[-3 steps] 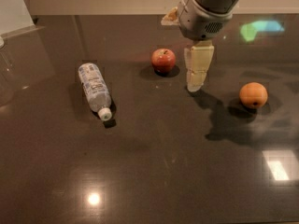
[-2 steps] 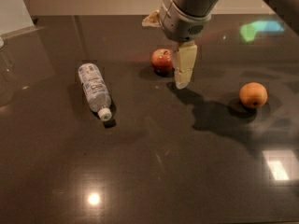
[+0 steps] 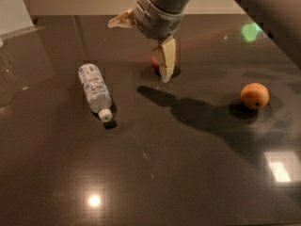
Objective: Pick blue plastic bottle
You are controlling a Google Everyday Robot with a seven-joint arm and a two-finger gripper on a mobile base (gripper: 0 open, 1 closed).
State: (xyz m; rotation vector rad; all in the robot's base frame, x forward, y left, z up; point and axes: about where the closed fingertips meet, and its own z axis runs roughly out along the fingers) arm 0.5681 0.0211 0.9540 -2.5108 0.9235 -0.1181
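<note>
The blue plastic bottle (image 3: 94, 87) lies on its side on the dark table (image 3: 178, 173), left of centre, its white cap (image 3: 106, 115) pointing toward the front. My gripper (image 3: 137, 52) hangs above the table to the right of the bottle and farther back, apart from it. It is open, with one cream finger (image 3: 165, 60) pointing down and the other (image 3: 121, 19) splayed out to the left. It holds nothing.
A red apple (image 3: 154, 61) sits behind the lower finger, mostly hidden by it. An orange (image 3: 254, 95) sits at the right. A clear container (image 3: 3, 74) stands at the left edge. The arm's shadow (image 3: 197, 112) falls across the table's middle.
The gripper has moved left, from beside the apple's right to in front of it, closer to the bottle. The bottle, apple and orange have not moved.
</note>
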